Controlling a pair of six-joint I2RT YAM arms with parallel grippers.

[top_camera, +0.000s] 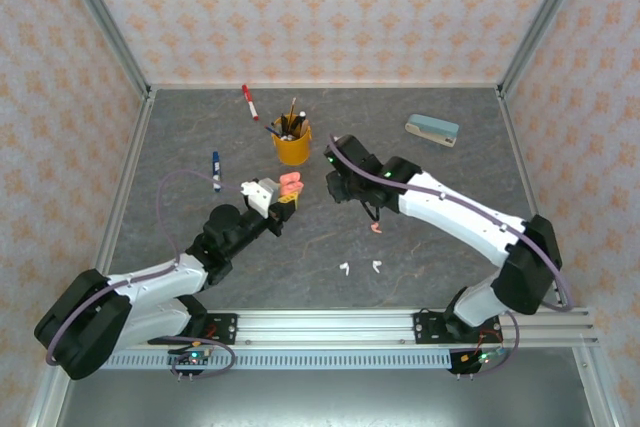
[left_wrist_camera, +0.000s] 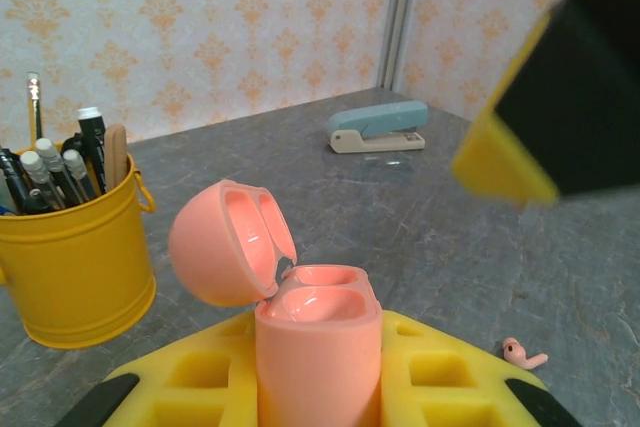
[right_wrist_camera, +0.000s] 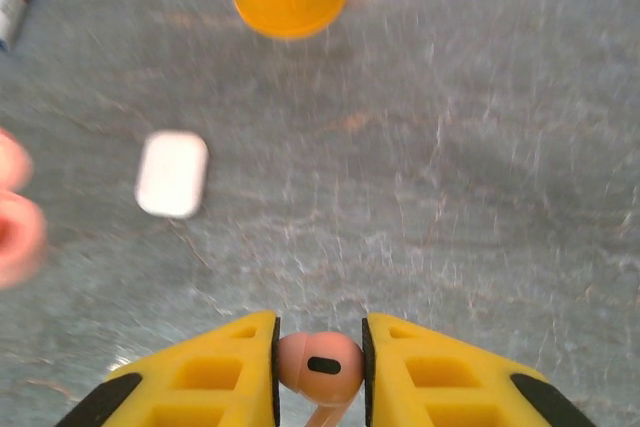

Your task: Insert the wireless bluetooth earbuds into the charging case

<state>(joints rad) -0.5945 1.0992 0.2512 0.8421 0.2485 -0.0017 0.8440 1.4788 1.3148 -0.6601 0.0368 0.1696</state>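
- The right gripper (right_wrist_camera: 320, 345) is clamped on a salmon-pink earbud (right_wrist_camera: 318, 362) by its head. On so narrow a hold the earbud may twist or slip out.
- The left gripper (left_wrist_camera: 318, 392) is clamped on the open pink charging case (left_wrist_camera: 318, 332), just left of the right gripper. The incoming fingers could knock its raised lid (left_wrist_camera: 225, 242).
- A tilted stem would likely jam at the well's rim.
- Another pink earbud (top_camera: 375, 229) and two white earbuds (top_camera: 344, 269) lie nearer, not yet picked up.

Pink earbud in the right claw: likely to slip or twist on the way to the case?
Quite possibly. The pink earbud is a smooth, rounded bulb pinched by the right claw, so it may pivot. It looks tiny and light, so weight should hardly loosen it.
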